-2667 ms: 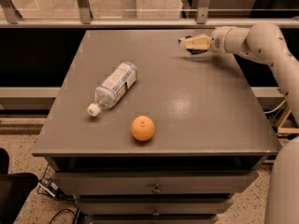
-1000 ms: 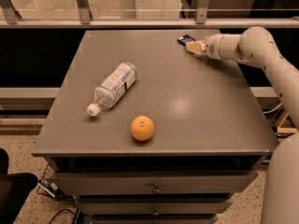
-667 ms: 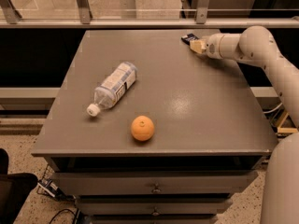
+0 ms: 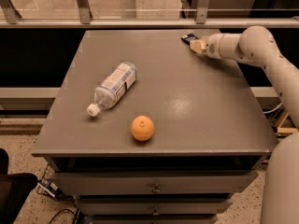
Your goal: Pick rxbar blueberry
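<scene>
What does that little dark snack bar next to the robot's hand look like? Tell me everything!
The snack bar is small, flat and dark blue, in a slightly glossy wrapper. It is near the far right corner of the grey table, one end hidden by the gripper, which is right up against it. It is not lifted.
</scene>
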Controlling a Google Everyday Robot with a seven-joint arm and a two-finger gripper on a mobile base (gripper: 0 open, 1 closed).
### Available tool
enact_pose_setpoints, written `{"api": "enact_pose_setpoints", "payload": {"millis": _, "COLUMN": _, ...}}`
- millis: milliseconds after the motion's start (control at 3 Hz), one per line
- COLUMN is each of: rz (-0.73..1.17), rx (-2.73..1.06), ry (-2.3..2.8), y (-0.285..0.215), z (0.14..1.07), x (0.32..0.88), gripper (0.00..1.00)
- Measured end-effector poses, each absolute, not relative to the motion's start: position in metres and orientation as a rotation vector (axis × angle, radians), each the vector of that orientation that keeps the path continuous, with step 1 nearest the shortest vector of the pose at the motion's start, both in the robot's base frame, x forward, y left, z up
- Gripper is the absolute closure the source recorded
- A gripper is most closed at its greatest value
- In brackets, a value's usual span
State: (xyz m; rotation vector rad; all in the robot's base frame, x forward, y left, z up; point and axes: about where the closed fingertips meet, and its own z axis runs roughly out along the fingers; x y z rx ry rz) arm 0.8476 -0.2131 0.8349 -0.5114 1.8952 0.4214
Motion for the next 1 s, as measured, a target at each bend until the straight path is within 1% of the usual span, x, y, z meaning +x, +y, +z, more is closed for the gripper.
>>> {"api": "enact_pose_setpoints", "payload": {"millis": 1000, "rz": 0.421, "rx": -0.512, "ry": 1.895, "y": -0.2131, "z": 0.8351, "x": 0.8476, "gripper": 1.00}}
